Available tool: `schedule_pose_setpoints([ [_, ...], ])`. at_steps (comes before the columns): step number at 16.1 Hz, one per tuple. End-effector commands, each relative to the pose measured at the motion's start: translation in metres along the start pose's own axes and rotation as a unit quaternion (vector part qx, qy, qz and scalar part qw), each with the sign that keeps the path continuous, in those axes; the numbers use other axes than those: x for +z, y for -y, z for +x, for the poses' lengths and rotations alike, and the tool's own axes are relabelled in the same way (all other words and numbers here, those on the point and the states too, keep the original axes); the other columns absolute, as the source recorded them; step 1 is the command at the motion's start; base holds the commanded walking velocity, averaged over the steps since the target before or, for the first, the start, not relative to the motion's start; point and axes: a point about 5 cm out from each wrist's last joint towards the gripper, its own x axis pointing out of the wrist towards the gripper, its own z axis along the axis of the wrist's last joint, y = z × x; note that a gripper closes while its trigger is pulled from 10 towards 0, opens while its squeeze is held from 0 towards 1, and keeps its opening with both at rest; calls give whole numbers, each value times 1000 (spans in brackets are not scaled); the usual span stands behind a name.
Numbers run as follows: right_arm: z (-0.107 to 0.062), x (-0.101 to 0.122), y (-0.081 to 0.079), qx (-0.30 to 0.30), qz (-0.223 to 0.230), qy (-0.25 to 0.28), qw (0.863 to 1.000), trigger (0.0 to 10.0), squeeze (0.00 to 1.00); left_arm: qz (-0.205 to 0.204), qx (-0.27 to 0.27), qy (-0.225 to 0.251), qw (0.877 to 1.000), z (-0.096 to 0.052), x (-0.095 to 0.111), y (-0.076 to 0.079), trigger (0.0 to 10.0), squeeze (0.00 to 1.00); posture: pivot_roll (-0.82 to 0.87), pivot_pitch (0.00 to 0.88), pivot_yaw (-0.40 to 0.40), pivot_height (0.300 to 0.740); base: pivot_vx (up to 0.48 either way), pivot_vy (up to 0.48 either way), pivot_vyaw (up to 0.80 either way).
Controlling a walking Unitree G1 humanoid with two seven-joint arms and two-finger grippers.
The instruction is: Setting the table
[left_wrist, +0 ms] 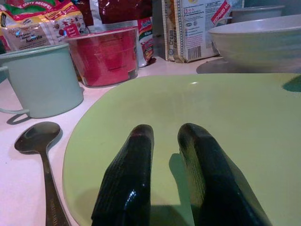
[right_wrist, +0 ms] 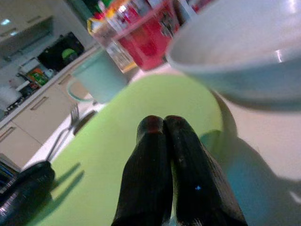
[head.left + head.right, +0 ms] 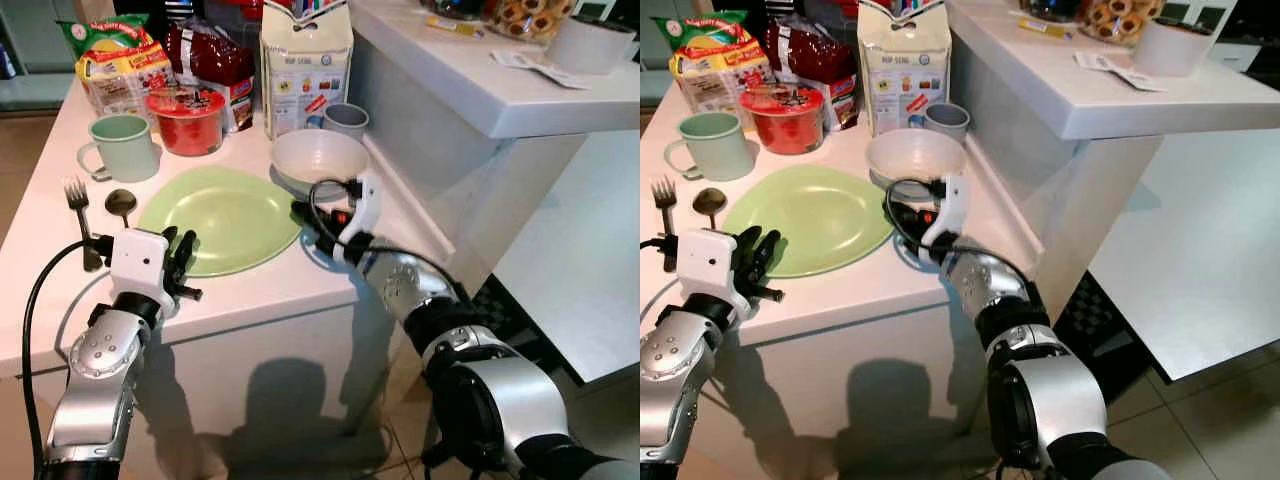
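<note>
Your left gripper (image 3: 185,262) sits at the near-left edge of the green plate (image 3: 225,215), its fingers (image 1: 127,179) a little apart and holding nothing. Your right gripper (image 3: 308,215) is at the plate's right edge, its fingers (image 2: 160,174) pressed together, also holding nothing. The plate lies flat near the front of the desk (image 3: 270,290). The spoon (image 3: 120,205) and fork (image 3: 78,200) lie just left of it. The white bowl (image 3: 320,160) is just behind the plate, on the right. The mint mug (image 3: 122,147) and red cup (image 3: 188,120) stand farther back. If you mean to move the plate, slide it slowly and keep it flat, so it does not bump the bowl or spoon.
</note>
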Motion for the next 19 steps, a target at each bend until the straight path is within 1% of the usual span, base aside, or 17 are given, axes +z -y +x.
schedule_pose_setpoints([
  [1,29,9,-56,92,6,34,995,0,0,-40,-30,-157,986,-18,-63,21,10000,0,228,0,-132,740,0,0,0],
  [4,27,36,-64,111,-16,78,991,0,0,-40,-30,-155,987,-16,-63,20,10000,0,225,0,-125,740,0,0,0],
  [5,24,46,-65,112,-37,89,989,0,0,-41,-30,-155,987,-16,-63,20,10000,0,225,0,-123,740,0,0,0],
  [6,20,57,-62,103,-70,101,987,10000,0,-40,-31,-155,987,-15,-63,20,10000,0,223,0,-120,740,0,0,0],
  [7,17,61,-57,91,-78,106,987,10000,0,-40,-31,-155,987,-14,-63,20,10000,0,223,0,-120,740,0,0,0],
  [9,9,61,-39,49,-82,104,990,10000,0,-39,-31,-153,987,-13,-62,20,10000,0,222,0,-119,740,0,0,0],
  [10,6,60,-34,38,-79,104,991,10000,1000,-39,-31,-153,987,-13,-63,20,10000,0,223,0,-118,740,0,0,0],
  [13,-2,60,-29,23,-73,110,991,10000,1000,-38,-32,-154,987,-13,-64,19,10000,0,221,0,-118,740,0,0,0],
  [16,-4,58,-29,21,-69,111,991,10000,1000,-37,-33,-153,987,-12,-64,20,10000,0,220,0,-119,740,0,0,0],
  [18,-6,45,-20,1,-68,94,993,10000,1000,-37,-34,-152,987,-11,-63,21,10000,0,219,0,-118,740,0,0,0],
  [19,-7,42,-19,-3,-67,91,994,10000,1000,-38,-34,-151,987,-11,-63,21,10000,0,220,0,-118,740,0,0,0],
])
